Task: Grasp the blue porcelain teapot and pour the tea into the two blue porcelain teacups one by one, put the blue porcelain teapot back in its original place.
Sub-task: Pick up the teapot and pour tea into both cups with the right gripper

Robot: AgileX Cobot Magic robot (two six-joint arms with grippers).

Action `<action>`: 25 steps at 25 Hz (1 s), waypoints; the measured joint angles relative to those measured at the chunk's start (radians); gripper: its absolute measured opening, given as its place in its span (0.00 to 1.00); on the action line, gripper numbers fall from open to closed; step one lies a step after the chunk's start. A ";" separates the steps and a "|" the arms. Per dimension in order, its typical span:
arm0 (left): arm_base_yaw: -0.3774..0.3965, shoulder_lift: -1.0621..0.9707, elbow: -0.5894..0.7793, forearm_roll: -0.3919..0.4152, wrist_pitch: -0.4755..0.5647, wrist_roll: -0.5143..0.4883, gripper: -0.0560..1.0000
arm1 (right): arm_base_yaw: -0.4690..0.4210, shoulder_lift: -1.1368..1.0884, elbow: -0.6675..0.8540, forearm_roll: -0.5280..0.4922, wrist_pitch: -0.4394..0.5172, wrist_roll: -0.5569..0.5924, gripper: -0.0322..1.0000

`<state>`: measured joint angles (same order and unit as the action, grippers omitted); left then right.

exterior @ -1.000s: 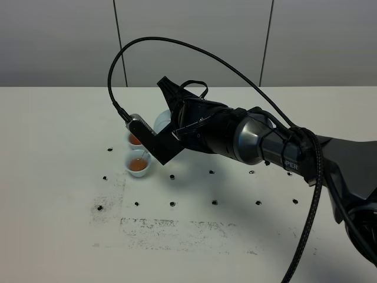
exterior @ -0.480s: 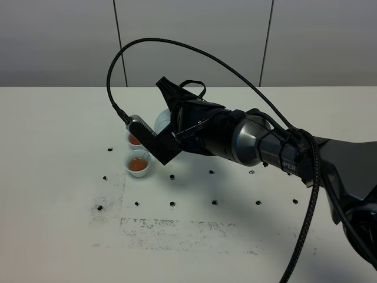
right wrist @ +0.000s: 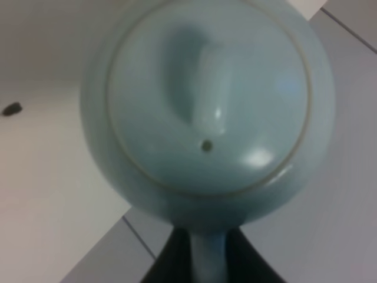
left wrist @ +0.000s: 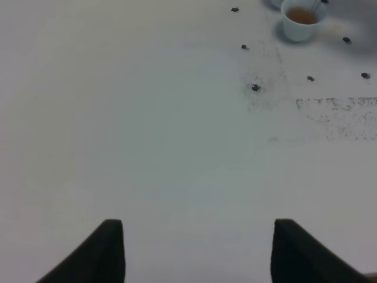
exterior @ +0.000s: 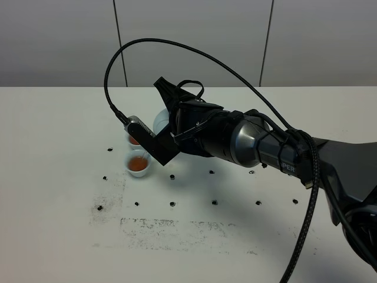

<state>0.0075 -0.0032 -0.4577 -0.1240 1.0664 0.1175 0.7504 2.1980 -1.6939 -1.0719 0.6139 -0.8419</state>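
Note:
The blue porcelain teapot [right wrist: 206, 112] fills the right wrist view, lid and knob facing the camera. Its handle [right wrist: 207, 262] runs down between the dark fingers of my right gripper [right wrist: 207, 253], which is shut on it. In the exterior view the right gripper [exterior: 172, 109] reaches across to the left, and only a pale edge of the teapot [exterior: 159, 121] shows behind it. Two teacups stand just below: the near teacup [exterior: 139, 164] holds orange tea, and the far teacup [exterior: 134, 140] is partly covered by the wrist mount. My left gripper [left wrist: 197, 239] hangs open over bare table, far from the near teacup [left wrist: 301, 20].
Small black dots [exterior: 172, 203] mark the white table [exterior: 59, 118] in rows. A scuffed grey patch [exterior: 177, 227] lies towards the front. A thick black cable [exterior: 235, 71] arches over the right arm. A grey panelled wall stands behind the table.
My right arm, with the teapot in its grip, has barely moved over the cups. The cups have not moved.

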 joint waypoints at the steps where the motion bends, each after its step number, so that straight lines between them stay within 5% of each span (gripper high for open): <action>1: 0.000 0.000 0.000 0.000 0.000 0.000 0.54 | 0.000 0.000 0.000 -0.002 0.001 0.000 0.07; 25: 0.000 0.000 0.000 0.000 0.000 0.000 0.54 | 0.000 0.000 0.000 0.049 0.006 0.001 0.07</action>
<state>0.0075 -0.0032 -0.4577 -0.1240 1.0664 0.1175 0.7506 2.1980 -1.6939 -1.0227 0.6201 -0.8412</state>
